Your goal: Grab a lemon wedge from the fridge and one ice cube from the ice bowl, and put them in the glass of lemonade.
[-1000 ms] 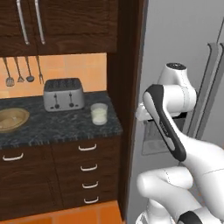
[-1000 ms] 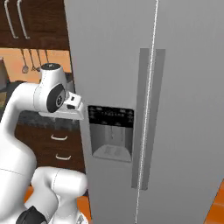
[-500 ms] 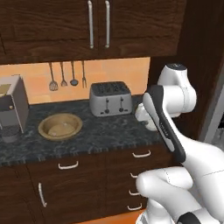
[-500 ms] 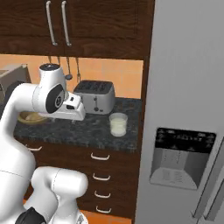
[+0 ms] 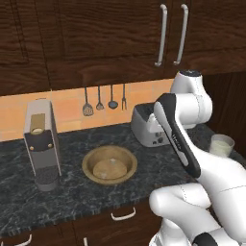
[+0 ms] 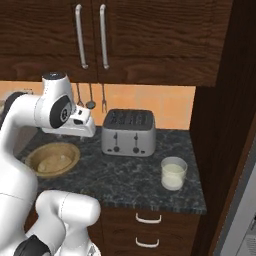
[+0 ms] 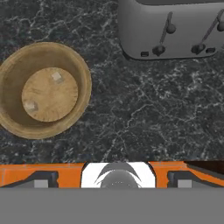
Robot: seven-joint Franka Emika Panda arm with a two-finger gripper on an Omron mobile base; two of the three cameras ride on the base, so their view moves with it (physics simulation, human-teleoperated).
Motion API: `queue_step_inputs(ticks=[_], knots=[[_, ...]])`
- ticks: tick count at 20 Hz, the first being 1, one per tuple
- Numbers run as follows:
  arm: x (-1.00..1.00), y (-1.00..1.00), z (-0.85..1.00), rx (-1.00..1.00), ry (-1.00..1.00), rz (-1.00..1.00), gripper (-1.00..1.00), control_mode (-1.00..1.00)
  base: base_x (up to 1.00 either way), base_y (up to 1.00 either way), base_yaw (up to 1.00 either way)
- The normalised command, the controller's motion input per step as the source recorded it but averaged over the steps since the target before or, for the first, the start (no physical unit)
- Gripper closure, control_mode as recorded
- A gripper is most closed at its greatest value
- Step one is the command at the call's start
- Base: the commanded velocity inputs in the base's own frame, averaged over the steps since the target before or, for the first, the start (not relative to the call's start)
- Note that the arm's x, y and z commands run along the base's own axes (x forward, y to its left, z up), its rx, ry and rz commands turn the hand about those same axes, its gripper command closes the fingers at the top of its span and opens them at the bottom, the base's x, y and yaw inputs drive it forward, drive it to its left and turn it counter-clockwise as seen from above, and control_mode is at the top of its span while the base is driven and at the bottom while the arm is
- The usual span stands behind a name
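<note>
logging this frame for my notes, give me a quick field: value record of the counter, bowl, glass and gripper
ice bowl: tan, on dark counter, two small pale cubes inside
glass of lemonade: upright, right of toaster, apart from it
coffee machine: left of bowl
utensils: hanging on backsplash
gripper: open, holding nothing, above counter between bowl and toaster
lemon wedge: not in glass as far as visible

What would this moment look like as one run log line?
gripper: open, holding nothing | ice bowl: on counter, two ice cubes inside | glass of lemonade: right of toaster
</note>
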Motion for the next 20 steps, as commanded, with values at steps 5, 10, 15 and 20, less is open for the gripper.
queue_step_inputs(ticks=[5, 10, 15, 20], knots=[[0.29, 0.31, -0.26, -0.02, -0.08, -0.13, -1.00, -1.00, 0.13, 0.10, -0.05], [0.01, 0.63, -0.53, 0.00, 0.00, 0.00, -1.00, -1.00, 0.00, 0.00, 0.00], [0.00, 0.65, -0.71, 0.00, 0.01, 0.00, -1.00, -1.00, 0.00, 0.00, 0.00], [0.04, 0.68, -0.65, 0.00, 0.05, 0.00, -1.00, -1.00, 0.00, 0.00, 0.00]])
